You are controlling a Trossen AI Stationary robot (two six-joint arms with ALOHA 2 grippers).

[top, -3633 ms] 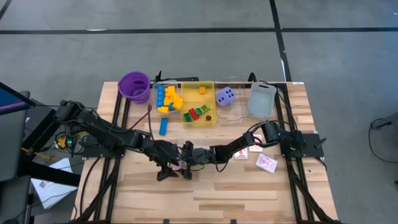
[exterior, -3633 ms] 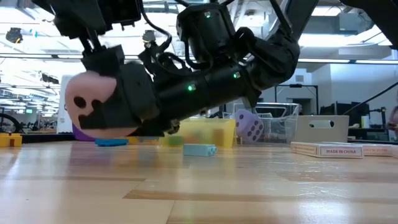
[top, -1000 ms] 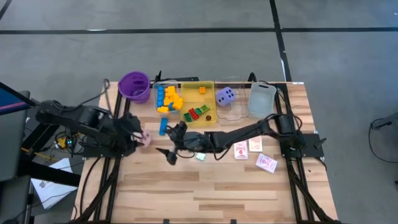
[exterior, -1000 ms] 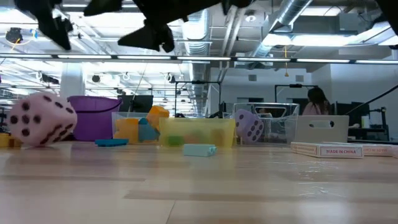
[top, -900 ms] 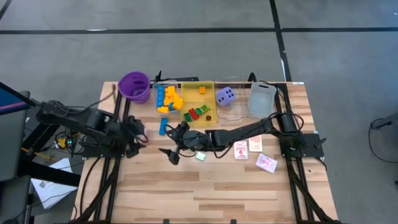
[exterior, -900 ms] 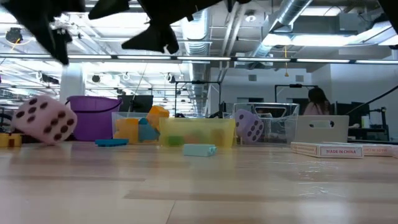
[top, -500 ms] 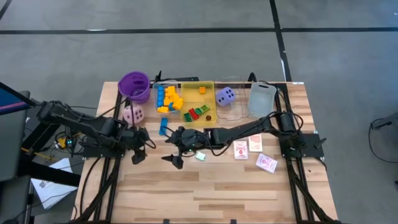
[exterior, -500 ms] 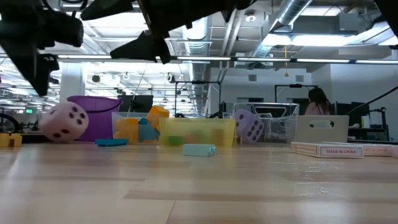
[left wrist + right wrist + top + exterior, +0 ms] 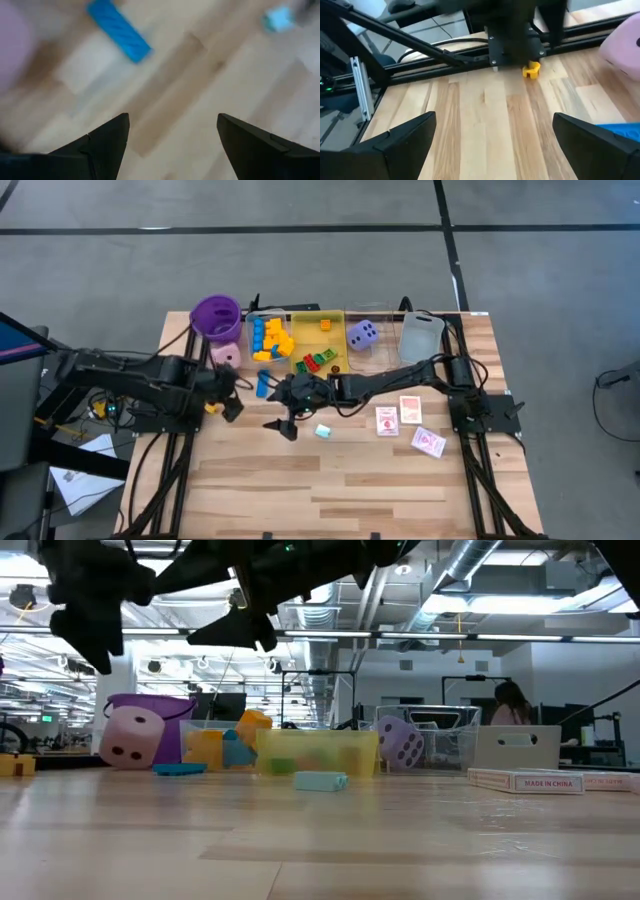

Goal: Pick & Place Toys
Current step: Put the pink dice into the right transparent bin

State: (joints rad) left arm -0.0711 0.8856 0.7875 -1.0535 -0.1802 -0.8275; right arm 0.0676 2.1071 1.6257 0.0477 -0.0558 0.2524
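A pink die sits on the table beside the purple cup; it also shows in the low view. A blue block, a pale teal block and a small yellow block lie loose on the wood. A purple die sits in a clear tray. My left gripper hangs open above the table, near the yellow block, with the blue block ahead of its fingers. My right gripper hangs open mid-table, holding nothing.
A clear tray of yellow and blue blocks, a yellow tray with small blocks and a grey tray line the far edge. Three red-patterned cards lie at the right. Bare wood stretches along the near side.
The pink die has rolled across the table from beside my left gripper toward the far edge and now stands next to the purple cup. My left gripper has rolled about its own axis and drifted toward the right. My right gripper has swung its wrist, staying open.
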